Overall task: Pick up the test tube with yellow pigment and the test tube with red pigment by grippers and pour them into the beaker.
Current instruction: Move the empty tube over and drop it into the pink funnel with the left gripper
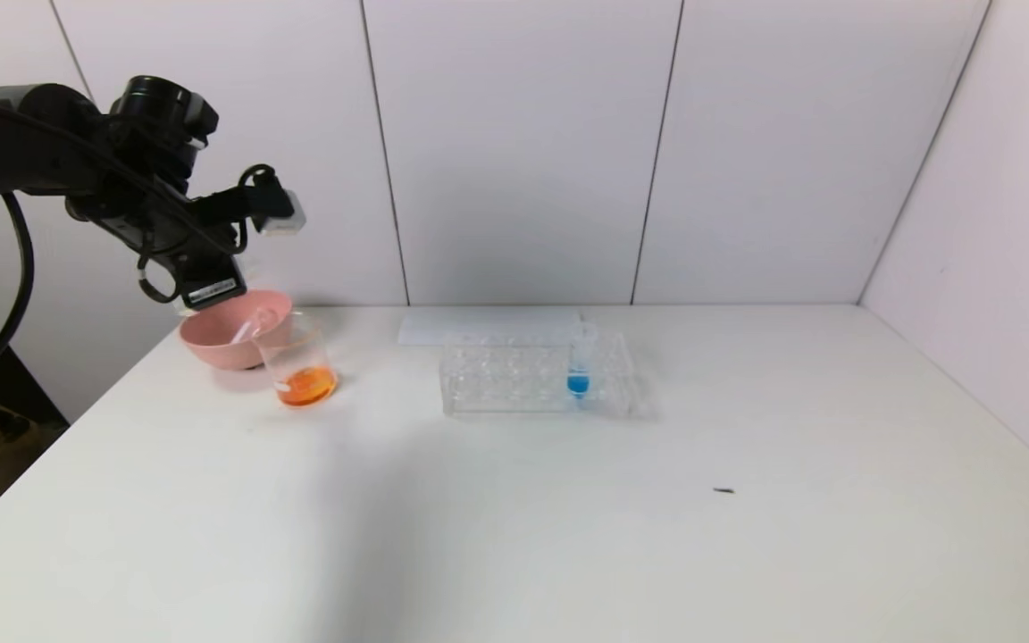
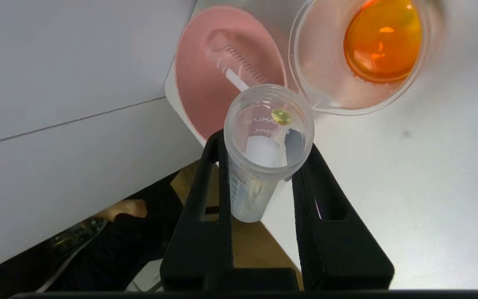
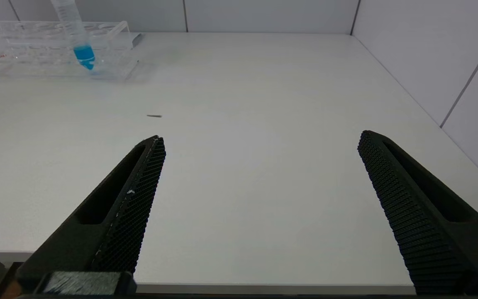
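Overhead, left gripper (image 2: 259,149) fingers clamped on clear ribbed test tube with yellow pigment (image 2: 264,141), right gripper (image 3: 259,174) fingers wide, empty

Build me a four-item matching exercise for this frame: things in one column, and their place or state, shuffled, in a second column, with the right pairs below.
Things:
1. beaker
2. test tube with yellow pigment
3. blue tube
4. pink bowl

Place or state:
A. stands upright in the clear rack
B. holds orange liquid at the bottom
C. clamped in the left gripper, nearly empty, one yellow drop left
D. has an empty clear tube lying inside it

Pairs: 1-B, 2-C, 3-A, 4-D

The right gripper hangs open over bare table, away from all four.
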